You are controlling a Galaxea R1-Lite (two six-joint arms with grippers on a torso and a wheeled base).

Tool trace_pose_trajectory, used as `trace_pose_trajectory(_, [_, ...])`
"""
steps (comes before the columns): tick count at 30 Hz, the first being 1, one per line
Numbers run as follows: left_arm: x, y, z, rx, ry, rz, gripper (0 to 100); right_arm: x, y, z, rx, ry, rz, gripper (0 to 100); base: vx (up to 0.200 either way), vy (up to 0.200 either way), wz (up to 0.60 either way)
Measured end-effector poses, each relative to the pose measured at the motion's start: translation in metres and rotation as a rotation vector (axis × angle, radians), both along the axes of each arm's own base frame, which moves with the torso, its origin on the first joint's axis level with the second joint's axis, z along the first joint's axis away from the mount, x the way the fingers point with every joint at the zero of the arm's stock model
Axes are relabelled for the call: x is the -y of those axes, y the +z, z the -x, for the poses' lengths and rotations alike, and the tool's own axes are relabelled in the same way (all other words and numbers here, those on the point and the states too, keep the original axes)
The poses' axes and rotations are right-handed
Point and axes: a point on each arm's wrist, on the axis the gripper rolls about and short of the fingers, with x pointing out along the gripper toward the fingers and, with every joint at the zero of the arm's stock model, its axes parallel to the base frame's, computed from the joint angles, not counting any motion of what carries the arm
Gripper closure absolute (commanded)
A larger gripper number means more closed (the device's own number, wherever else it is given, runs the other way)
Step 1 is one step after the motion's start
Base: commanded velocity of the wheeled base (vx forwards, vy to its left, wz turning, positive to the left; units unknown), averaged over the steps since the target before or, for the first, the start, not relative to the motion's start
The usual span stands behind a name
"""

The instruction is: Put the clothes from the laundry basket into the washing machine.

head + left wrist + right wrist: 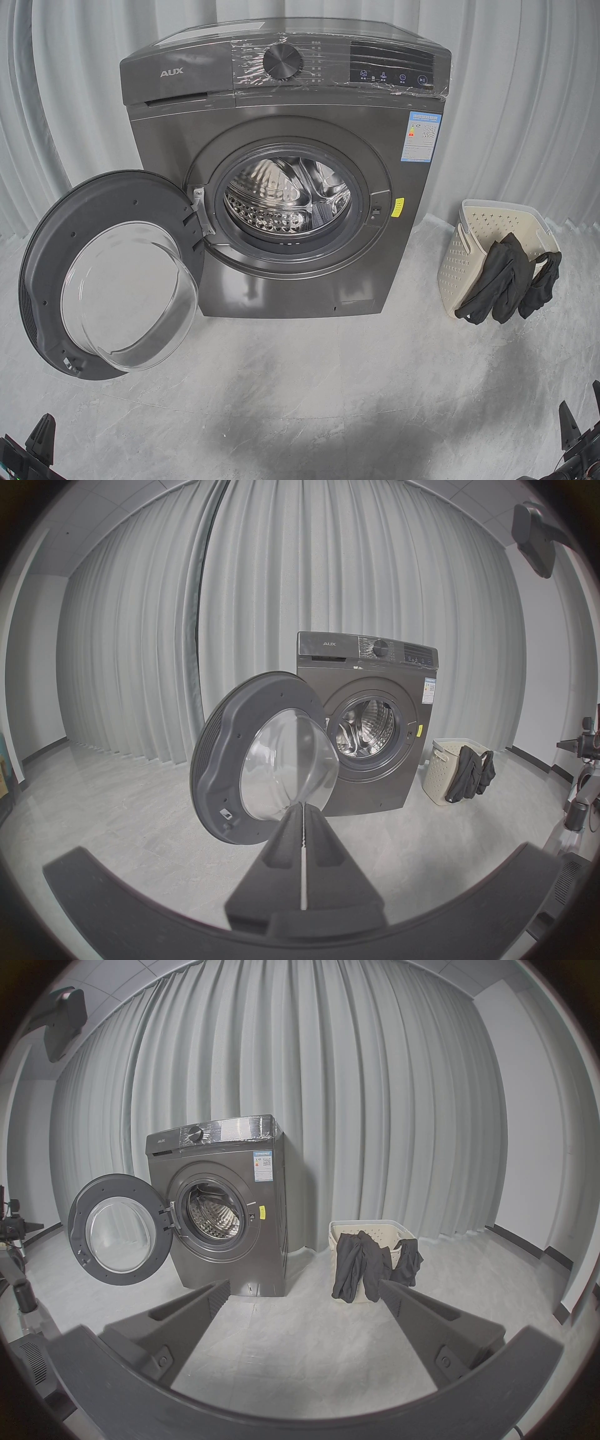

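Head view: washing machine, door swung open to the left. Laundry basket on the floor just right of the machine; dark clothes draped over its front rim.
Left wrist view: left tool clenched, fingers touching.
Right wrist view: right tool released, fingers wide apart.
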Motion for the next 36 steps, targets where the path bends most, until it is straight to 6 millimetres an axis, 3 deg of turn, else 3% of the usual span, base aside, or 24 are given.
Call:
trace_pose_trajectory(4, [0.0000,0.0000,0.0000,0.000,0.000,-0.001,100,0.0000,0.0000,0.0000,0.000,0.001,0.000,0,0.000,0.000,0.00])
trace_pose_trajectory(13, [0.0000,0.0000,0.0000,0.000,0.000,0.004,100,0.0000,0.0000,0.0000,0.000,0.000,0.000,0,0.200,0.000,0.00])
trace_pose_trajectory(36, [0.0000,0.0001,0.0000,0.000,0.001,0.003,100,0.0000,0.0001,-0.0001,-0.001,0.000,0.000,0,0.000,-0.017,0.00])
